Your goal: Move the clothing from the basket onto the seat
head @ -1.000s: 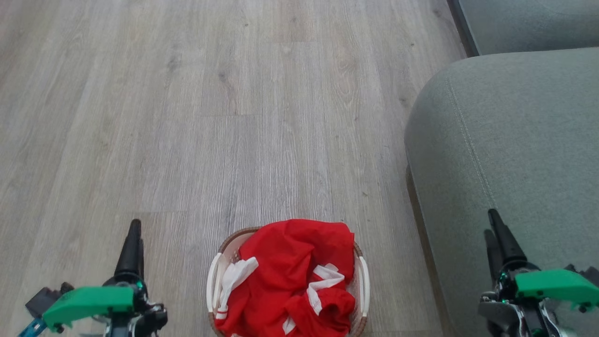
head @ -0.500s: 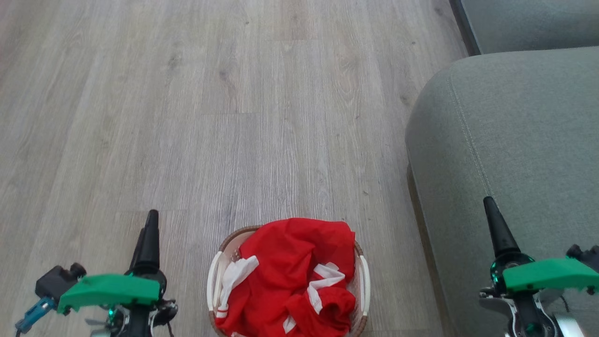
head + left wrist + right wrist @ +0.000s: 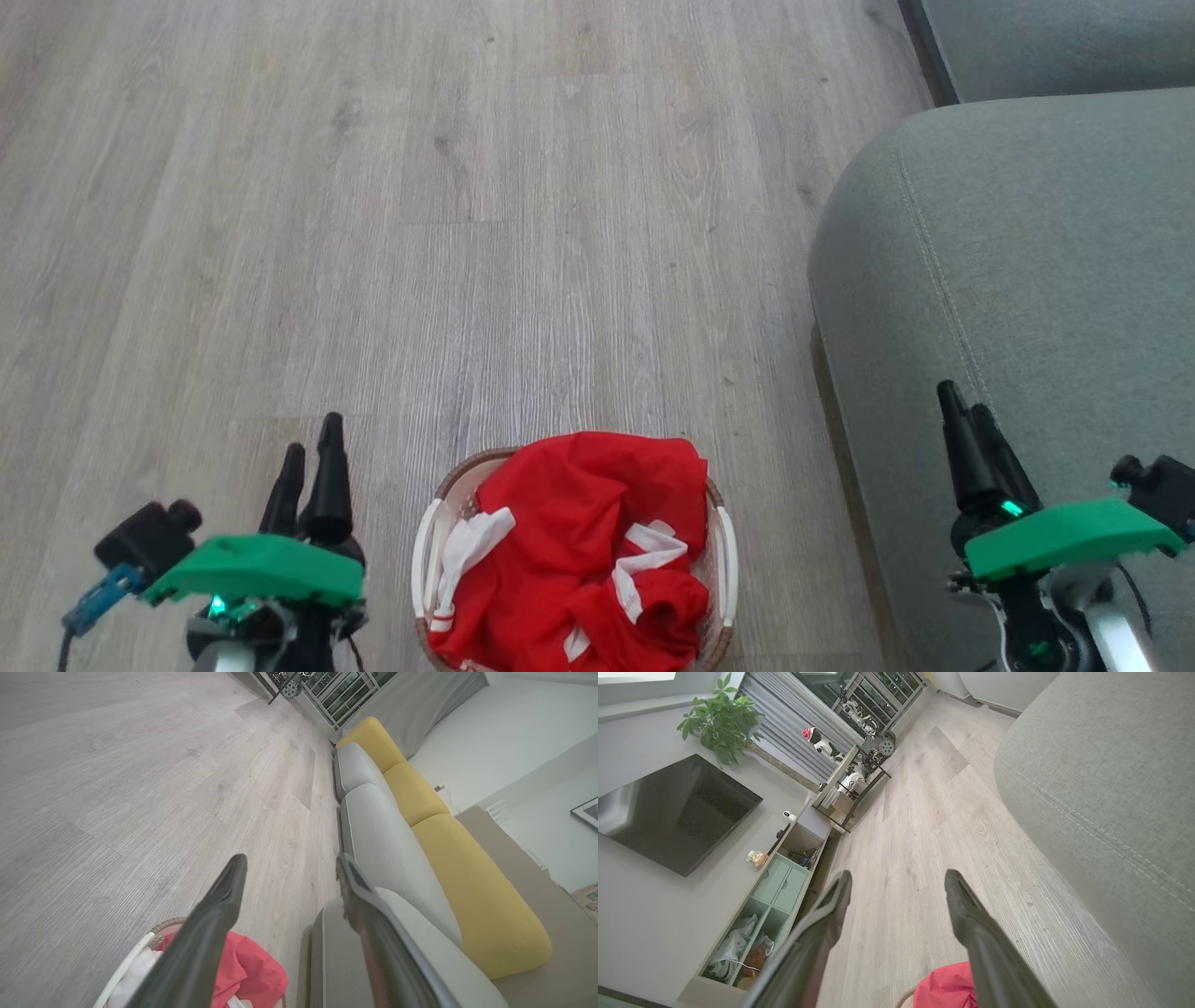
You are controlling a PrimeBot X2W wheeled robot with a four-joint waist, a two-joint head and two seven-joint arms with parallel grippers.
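We're seeing the clothing (image 3: 588, 551) heaped in the basket (image 3: 726, 560) on the floor (image 3: 467, 233) beside the seat (image 3: 1027, 261), left gripper (image 3: 313, 437) and right gripper (image 3: 963, 399) both spread open and empty, and we're judging it light and limp, so we're targeting the bunched top fold.

Pale wooden floor (image 3: 467, 233) before me, yellow sofa cushions (image 3: 467, 872), black television (image 3: 672, 812) on the wall (image 3: 644, 914), leafy green plant (image 3: 721, 723), mint-green cabinet (image 3: 780, 886)

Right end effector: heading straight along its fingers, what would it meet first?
Likely the wooden floor: the right end effector points at floorboards, past the clothing, with the seat to one side. Depth is uncertain.
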